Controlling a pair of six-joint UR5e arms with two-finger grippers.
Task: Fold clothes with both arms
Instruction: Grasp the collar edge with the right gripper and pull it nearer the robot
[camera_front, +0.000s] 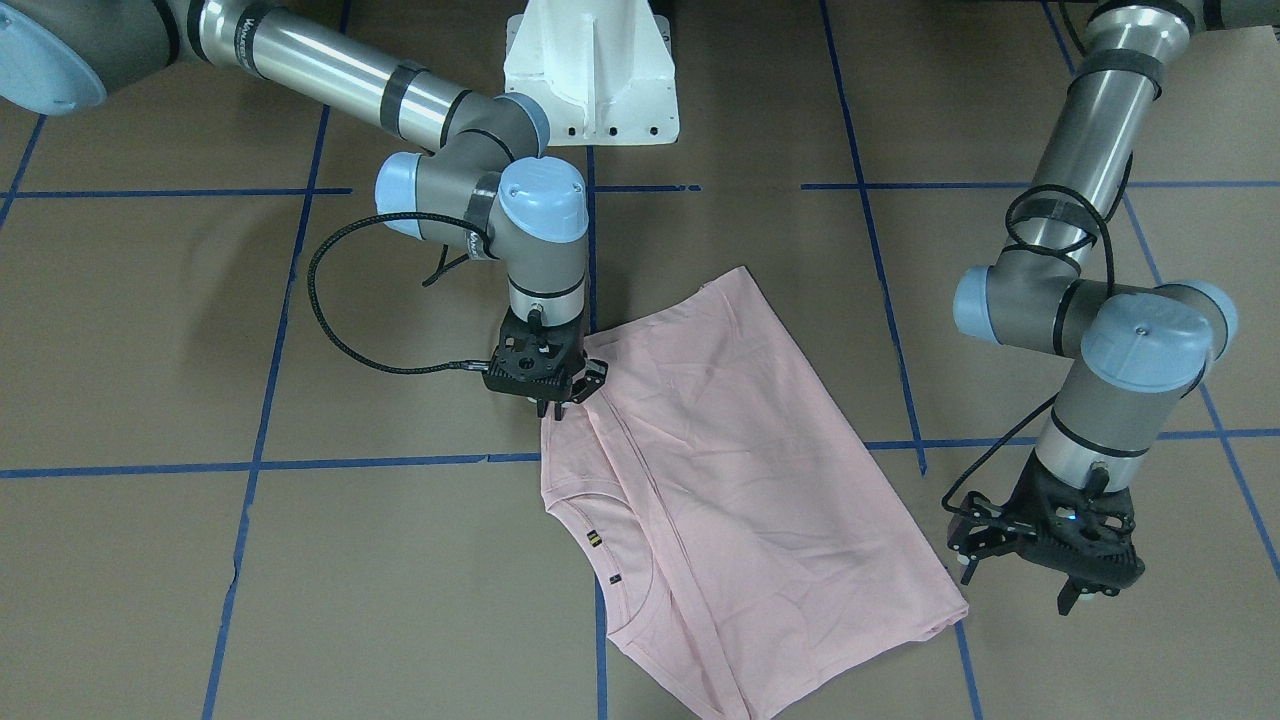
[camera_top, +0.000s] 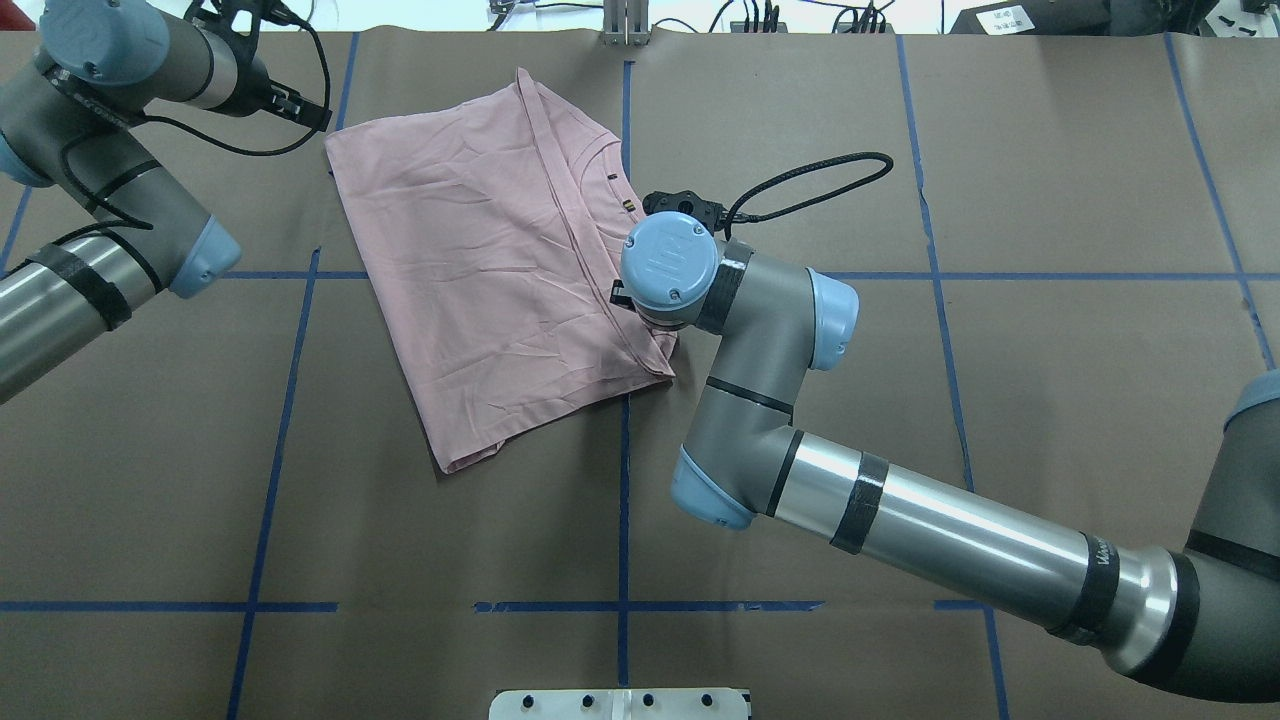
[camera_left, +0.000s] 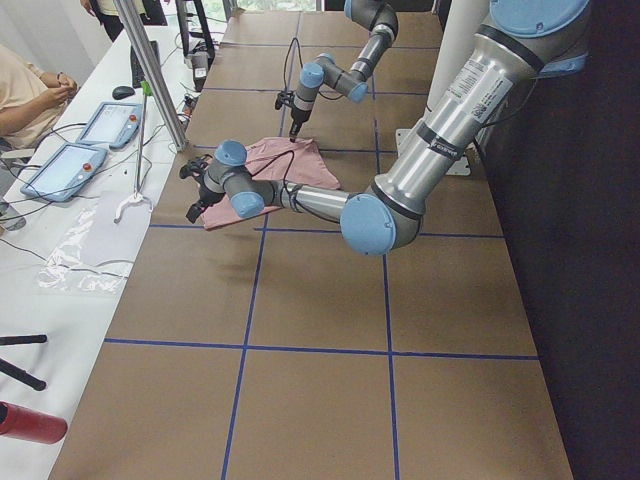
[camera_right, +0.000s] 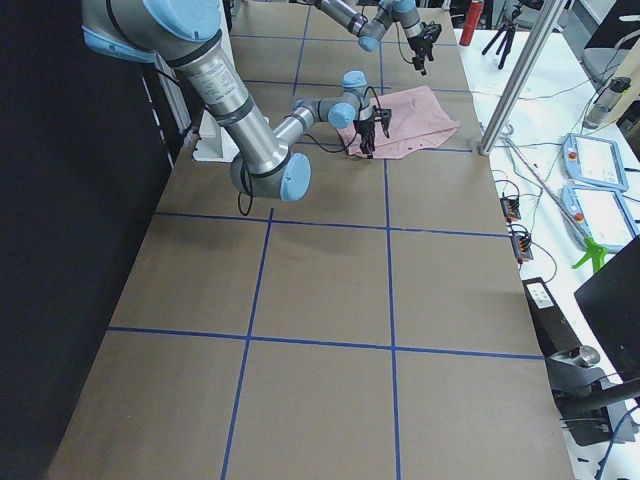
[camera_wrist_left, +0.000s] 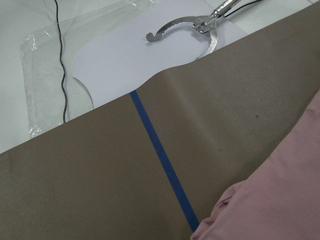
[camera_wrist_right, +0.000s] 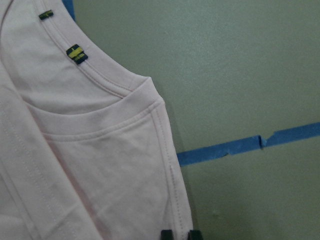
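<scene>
The pale pink T-shirt (camera_front: 720, 450) lies folded and flat on the brown table, with its ribbed neck and small labels (camera_front: 597, 540) toward the operators' side. My right gripper (camera_front: 553, 408) points down at the shirt's shoulder edge. In the right wrist view its fingertips (camera_wrist_right: 167, 234) stand a little apart, closing on the shoulder edge of the T-shirt (camera_wrist_right: 75, 150). My left gripper (camera_front: 1015, 590) hangs open just off the shirt's opposite corner and holds nothing. In the left wrist view only a corner of the T-shirt (camera_wrist_left: 280, 200) shows, and no fingers.
The white pedestal base (camera_front: 590, 70) stands at the robot's side of the table. Blue tape lines (camera_top: 620, 440) cross the brown paper. Beyond the far edge lie a white sheet and a metal grabber tool (camera_wrist_left: 200, 25). A seated person (camera_left: 20, 90) and tablets (camera_left: 60, 165) are beside the table.
</scene>
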